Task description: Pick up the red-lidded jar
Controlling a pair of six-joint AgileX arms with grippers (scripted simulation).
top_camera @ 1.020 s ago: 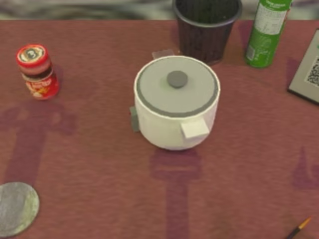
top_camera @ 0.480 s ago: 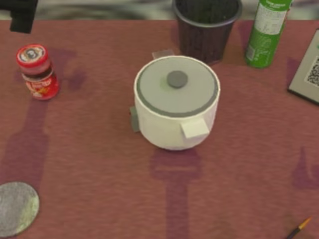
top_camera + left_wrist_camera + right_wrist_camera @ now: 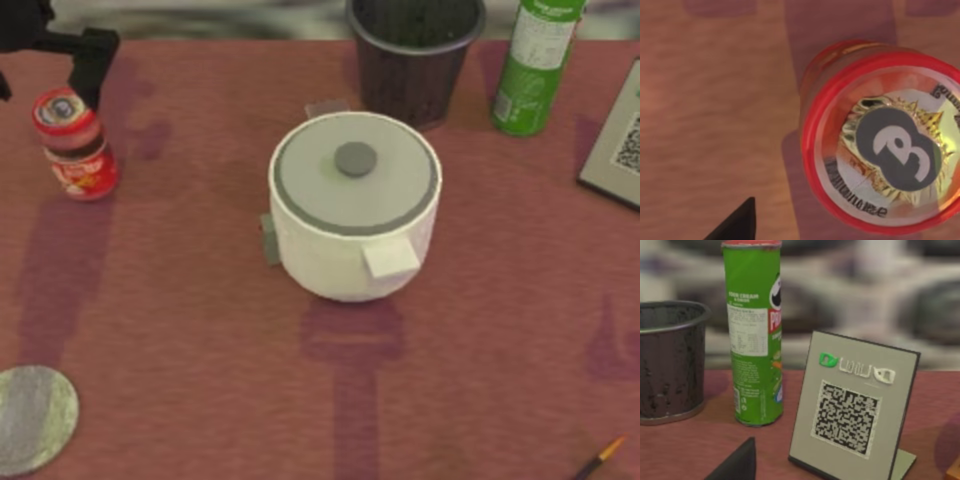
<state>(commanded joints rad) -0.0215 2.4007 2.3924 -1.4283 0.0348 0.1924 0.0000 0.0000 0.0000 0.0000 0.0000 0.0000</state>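
The red-lidded jar (image 3: 70, 140) stands upright at the table's far left; it is small, with a dark band and a red label. My left gripper (image 3: 45, 85) hangs over its lid and is open. One finger (image 3: 92, 62) sits just right of the lid, and the other is cut off by the view's left edge. In the left wrist view the lid (image 3: 885, 140) is close below, with a pale centre mark, and one dark fingertip (image 3: 737, 222) is well clear beside it. My right arm is outside the top view; one fingertip (image 3: 737, 462) shows, set as wide as the left's.
A white pot with a grey lid (image 3: 352, 200) fills the table's middle. Behind it stand a black mesh bin (image 3: 412, 55) and a tall green can (image 3: 535, 65). A QR stand (image 3: 620, 145) is at the right edge, a grey disc (image 3: 30, 418) front left, a pencil (image 3: 598, 458) front right.
My left gripper has come in from the far left corner and now sits over the jar's lid. Its shadow has shifted on the table. The jar has not moved.
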